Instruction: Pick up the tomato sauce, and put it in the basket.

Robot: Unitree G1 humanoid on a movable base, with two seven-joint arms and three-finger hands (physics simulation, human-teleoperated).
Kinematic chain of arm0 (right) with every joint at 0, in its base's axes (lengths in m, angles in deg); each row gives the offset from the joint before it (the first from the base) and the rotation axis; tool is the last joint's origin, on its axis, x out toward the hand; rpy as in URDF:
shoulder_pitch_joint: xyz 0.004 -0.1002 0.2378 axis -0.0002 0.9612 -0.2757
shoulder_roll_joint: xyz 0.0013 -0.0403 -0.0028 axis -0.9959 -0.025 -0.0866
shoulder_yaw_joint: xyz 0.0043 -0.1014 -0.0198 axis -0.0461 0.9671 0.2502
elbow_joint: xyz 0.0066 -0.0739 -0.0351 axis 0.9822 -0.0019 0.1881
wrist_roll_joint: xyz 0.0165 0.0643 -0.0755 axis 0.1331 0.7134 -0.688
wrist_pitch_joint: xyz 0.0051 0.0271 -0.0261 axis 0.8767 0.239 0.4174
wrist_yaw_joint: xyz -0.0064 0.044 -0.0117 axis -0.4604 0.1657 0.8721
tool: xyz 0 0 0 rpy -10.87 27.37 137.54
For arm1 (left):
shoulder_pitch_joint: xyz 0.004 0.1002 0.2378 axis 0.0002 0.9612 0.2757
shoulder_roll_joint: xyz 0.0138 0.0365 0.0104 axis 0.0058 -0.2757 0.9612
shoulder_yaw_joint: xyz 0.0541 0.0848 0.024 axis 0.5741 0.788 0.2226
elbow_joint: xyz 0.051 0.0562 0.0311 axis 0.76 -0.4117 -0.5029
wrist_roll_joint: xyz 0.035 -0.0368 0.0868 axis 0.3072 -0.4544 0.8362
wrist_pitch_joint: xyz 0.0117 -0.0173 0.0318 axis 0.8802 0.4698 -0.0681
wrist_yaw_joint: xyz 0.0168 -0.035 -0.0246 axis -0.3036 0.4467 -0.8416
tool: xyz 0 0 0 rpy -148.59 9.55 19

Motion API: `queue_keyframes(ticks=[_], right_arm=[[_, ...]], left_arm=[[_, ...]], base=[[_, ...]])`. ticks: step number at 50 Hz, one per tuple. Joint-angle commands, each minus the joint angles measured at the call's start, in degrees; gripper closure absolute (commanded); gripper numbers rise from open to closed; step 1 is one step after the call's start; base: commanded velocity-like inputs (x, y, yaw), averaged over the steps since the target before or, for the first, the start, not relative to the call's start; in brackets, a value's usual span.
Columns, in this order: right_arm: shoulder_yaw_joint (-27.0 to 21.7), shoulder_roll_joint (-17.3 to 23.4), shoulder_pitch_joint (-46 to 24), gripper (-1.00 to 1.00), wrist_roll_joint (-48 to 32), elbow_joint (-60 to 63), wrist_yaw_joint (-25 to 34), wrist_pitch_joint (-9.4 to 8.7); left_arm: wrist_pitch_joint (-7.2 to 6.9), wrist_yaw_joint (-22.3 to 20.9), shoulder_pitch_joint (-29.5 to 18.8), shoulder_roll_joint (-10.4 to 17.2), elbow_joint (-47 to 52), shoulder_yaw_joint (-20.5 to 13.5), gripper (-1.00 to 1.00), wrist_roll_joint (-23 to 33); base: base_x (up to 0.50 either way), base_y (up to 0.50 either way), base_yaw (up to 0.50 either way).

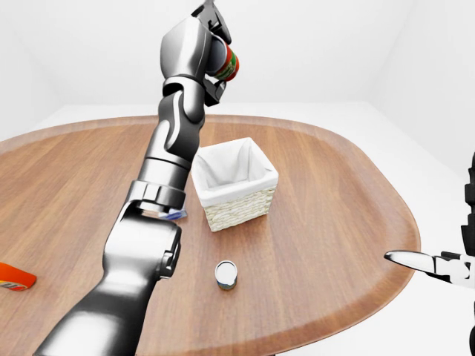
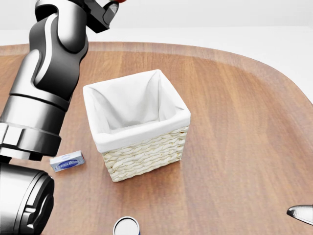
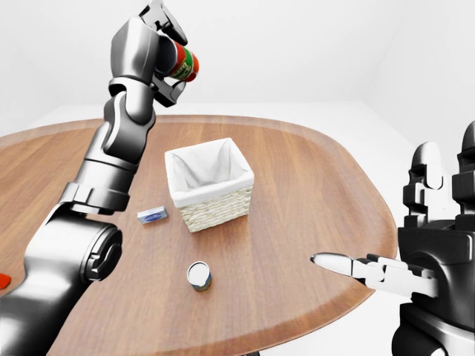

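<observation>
The carry step is in hand: the left hand (image 3: pixel 165 44) is clamped round the tomato sauce (image 3: pixel 184 62), held high above the bench (image 3: pixel 312 178) and above the basket (image 3: pixel 210 185). The right hand (image 3: pixel 371 271) hangs spread and empty. Next, I judge, lower the can over the basket's lined opening and release.

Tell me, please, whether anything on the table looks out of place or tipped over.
Nothing looks spilled or damaged. The basket, small can and blue packet sit normally on the table. Only the tomato sauce can looks unusual: tilted in the left hand, high above the table.
</observation>
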Motion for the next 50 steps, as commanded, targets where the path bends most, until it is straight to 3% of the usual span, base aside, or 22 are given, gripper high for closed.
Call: queue_keyframes(ticks=[1, 2, 5, 7, 11, 14, 20, 27, 37, 50], right_arm=[[0.9, -0.6, -1.3, -1.00, -0.7, 0.0, 0.3, 0.00], [1.5, -0.9, -1.6, -1.00, -1.2, 0.0, 0.4, 0.00], [1.0, -1.1, -1.3, -1.00, -0.7, 0.0, 0.9, 0.00], [-0.6, -1.3, -0.8, -1.00, 0.7, 0.0, 1.4, 0.00], [0.4, -0.5, 0.0, -1.00, 0.4, 0.0, 0.8, 0.00], [0.4, 0.7, 0.1, -1.00, 0.8, 0.0, -0.1, 0.00], [-0.5, 1.1, 0.8, -1.00, 1.6, 0.0, -0.3, 0.00], [-0.9, 1.8, 0.7, -1.00, 2.2, 0.0, -0.9, 0.00], [-1.6, 2.0, 1.2, -1.00, 3.0, 0.0, -0.9, 0.00], [-2.0, 2.4, 1.5, -1.00, 3.2, 0.0, -1.0, 0.00]], left_arm=[[-1.89, 6.2, -12.1, -0.5, -36.6, -0.9, 1.00, 4.8], [-2.56, 4.0, -10.6, -1.0, -37.3, 0.9, 1.00, 7.3], [-2.56, -1.2, -9.8, -1.0, -37.6, 2.3, 1.00, 11.8], [-2.56, -2.1, -12.0, -2.0, -37.1, 1.2, 1.00, 11.9], [-2.56, -6.3, -12.1, -3.3, -36.8, -0.3, 1.00, 11.3], [-2.56, -7.7, -10.9, -3.1, -37.0, 0.6, 1.00, 12.6], [-2.56, -7.8, -8.8, -3.7, -36.9, -0.1, 1.00, 13.0], [-2.56, -9.7, -5.3, -4.5, -37.1, 1.5, 1.00, 15.5], [-2.56, -11.0, -4.5, -4.7, -37.2, 2.2, 1.00, 17.8], [-2.56, -9.6, -2.5, -5.3, -37.3, 1.7, 1.00, 18.6]], base=[[0.00, 0.00, 0.00], [0.00, 0.00, 0.00], [0.00, 0.00, 0.00], [0.00, 0.00, 0.00], [0.00, 0.00, 0.00], [0.00, 0.00, 0.00], [0.00, 0.00, 0.00], [0.00, 0.00, 0.00], [0.00, 0.00, 0.00], [0.00, 0.00, 0.00]])
